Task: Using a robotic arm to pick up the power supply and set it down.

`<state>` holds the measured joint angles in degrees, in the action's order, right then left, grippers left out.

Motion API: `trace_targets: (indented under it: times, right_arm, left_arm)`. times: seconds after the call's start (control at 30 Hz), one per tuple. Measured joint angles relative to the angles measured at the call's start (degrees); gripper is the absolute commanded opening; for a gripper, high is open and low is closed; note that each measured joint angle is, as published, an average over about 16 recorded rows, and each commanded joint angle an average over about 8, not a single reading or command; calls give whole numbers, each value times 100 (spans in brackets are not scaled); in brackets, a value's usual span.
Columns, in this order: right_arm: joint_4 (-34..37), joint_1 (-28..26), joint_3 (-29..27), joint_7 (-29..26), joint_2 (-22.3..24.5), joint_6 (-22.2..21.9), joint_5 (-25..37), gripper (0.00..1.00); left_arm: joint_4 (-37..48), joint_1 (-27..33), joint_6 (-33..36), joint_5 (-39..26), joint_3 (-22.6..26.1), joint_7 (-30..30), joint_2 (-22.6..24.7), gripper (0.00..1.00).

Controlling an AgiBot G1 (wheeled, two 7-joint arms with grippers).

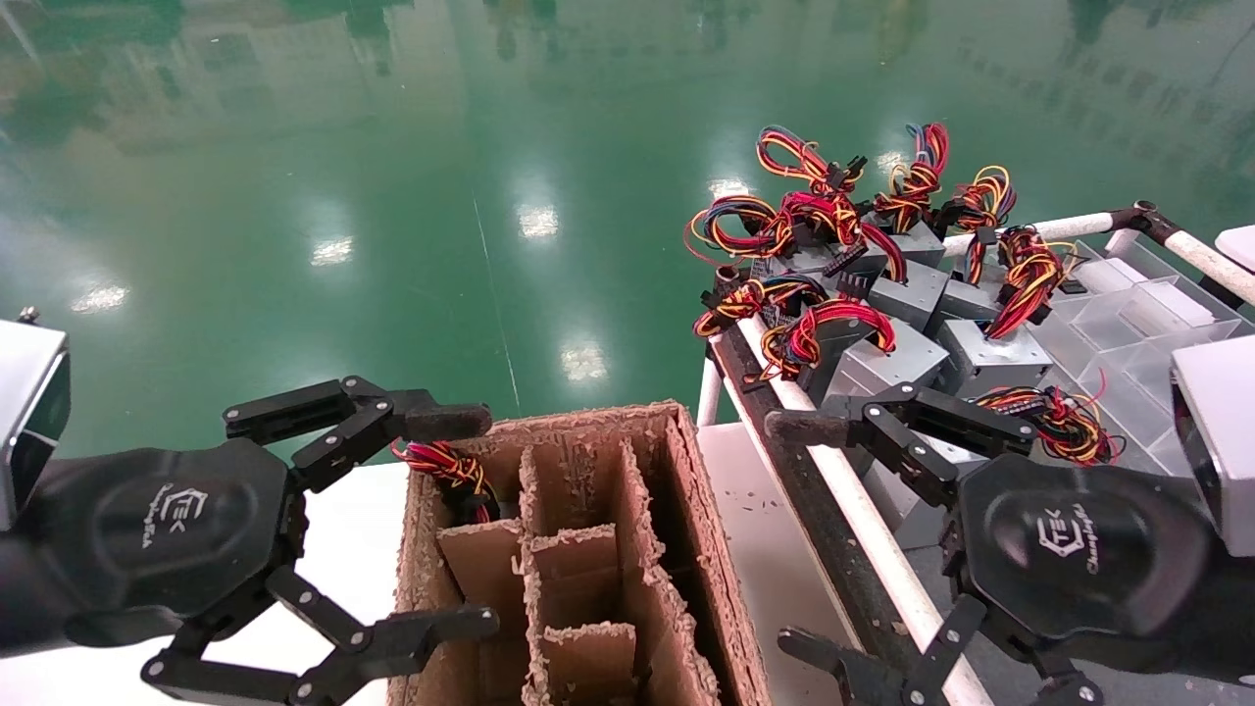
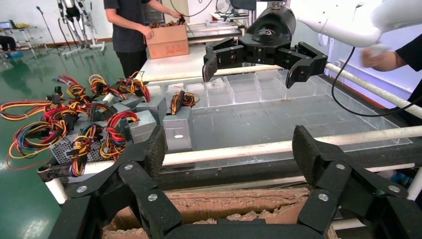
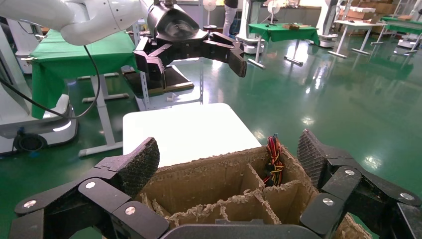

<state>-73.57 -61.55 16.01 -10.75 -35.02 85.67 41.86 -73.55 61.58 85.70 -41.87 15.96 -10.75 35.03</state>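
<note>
Several grey power supplies (image 1: 887, 365) with red, yellow and black wire bundles lie piled on the rack at the right; the left wrist view shows them too (image 2: 176, 130). One more wire bundle (image 1: 446, 463) (image 3: 272, 159) sticks up from the far left compartment of the cardboard divider box (image 1: 588, 549); its body is hidden. My left gripper (image 1: 456, 520) hangs open over the box's left side, holding nothing. My right gripper (image 1: 804, 537) stands open over the rack's rail, a little short of the pile, also holding nothing. White arm shells (image 2: 343, 25) (image 3: 84, 20) show behind the wrists.
The box stands on a white table (image 1: 343, 520). A white tube rail (image 1: 863, 529) edges the rack. Clear plastic bins (image 1: 1128, 314) sit behind the pile. A person (image 2: 129, 30) handles another carton (image 2: 166, 41) farther off. Green floor lies beyond.
</note>
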Motion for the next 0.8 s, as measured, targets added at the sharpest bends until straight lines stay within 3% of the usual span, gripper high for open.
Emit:
trace_targets:
  times: [0.8]
  right_arm:
    - [0,0,0,0,0,0,0,100]
  left_arm:
    - [3,0,-1,0,6,2,-1,0]
